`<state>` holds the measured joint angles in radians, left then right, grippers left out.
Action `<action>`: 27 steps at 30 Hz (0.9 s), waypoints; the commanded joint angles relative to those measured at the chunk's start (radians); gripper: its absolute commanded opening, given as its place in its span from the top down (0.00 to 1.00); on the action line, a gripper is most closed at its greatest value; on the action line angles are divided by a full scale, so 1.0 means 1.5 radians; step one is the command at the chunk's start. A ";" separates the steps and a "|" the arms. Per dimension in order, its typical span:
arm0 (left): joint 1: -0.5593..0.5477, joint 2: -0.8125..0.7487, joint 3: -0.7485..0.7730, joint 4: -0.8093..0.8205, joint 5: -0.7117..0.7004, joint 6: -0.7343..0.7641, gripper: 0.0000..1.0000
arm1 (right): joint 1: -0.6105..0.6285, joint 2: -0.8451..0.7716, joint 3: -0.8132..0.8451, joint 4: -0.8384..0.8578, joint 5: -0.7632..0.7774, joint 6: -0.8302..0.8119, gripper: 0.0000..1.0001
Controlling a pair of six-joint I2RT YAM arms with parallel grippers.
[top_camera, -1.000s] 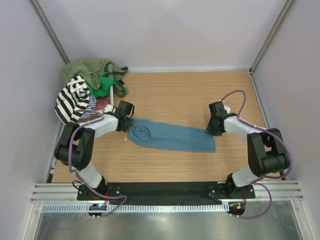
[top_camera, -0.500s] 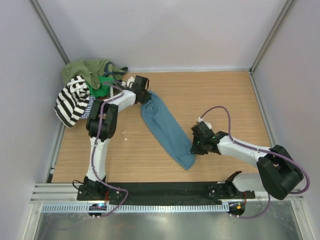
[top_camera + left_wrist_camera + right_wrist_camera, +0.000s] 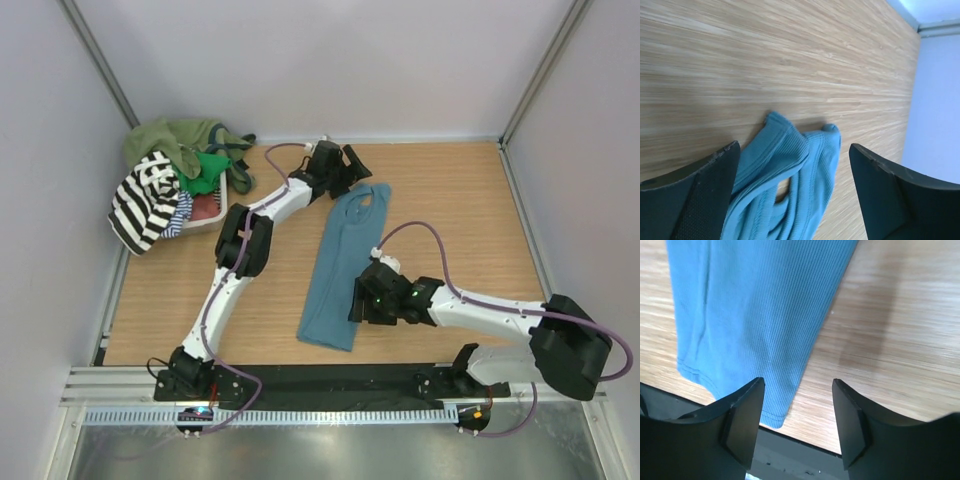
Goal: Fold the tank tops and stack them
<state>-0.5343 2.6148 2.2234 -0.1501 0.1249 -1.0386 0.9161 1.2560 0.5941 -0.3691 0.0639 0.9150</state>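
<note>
The left gripper [image 3: 794,147] is being held with its fingers spread wide, far out over the back of the table [image 3: 450,200], and nothing is being pinched between them. Under the gap, the shoulder straps of the teal-blue tank top [image 3: 345,250] are lying bunched on the wood; whether the fingers are touching the cloth cannot be told. The right gripper [image 3: 797,382] is also being held with its fingers apart, low over the near end of the same top. The hem and one long side edge are being seen below it, and no cloth is being clamped. The top is lying stretched out along the middle of the table, straps toward the far wall, hem toward the arms' bases. The other tops are lying in a heap [image 3: 175,160] in the far left corner, the black-and-white striped one [image 3: 140,200] draped at its near side.
</note>
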 commanded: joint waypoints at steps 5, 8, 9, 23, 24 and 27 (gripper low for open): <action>0.054 -0.191 -0.102 -0.024 0.003 0.123 0.08 | -0.128 -0.027 0.090 -0.056 0.053 -0.095 0.38; 0.058 -0.270 -0.165 -0.059 -0.014 0.158 0.08 | -0.203 0.005 0.123 -0.040 0.039 -0.141 0.42; 0.058 -0.307 -0.186 -0.069 -0.018 0.174 0.08 | -0.218 0.028 0.135 -0.033 0.037 -0.151 0.43; 0.058 -0.650 -0.719 -0.005 -0.012 0.169 0.13 | -0.424 0.302 0.301 0.102 -0.129 -0.192 0.51; 0.056 -0.667 -0.743 0.006 -0.012 0.167 0.13 | -0.428 0.321 0.312 0.107 -0.138 -0.192 0.51; 0.057 -0.719 -0.818 0.015 -0.012 0.172 0.13 | -0.439 0.385 0.351 0.124 -0.172 -0.185 0.52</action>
<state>-0.4511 1.6466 1.0389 -0.1997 0.1020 -0.7849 0.2684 1.7798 1.0519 -0.2546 -0.1085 0.6487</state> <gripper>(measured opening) 0.868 0.489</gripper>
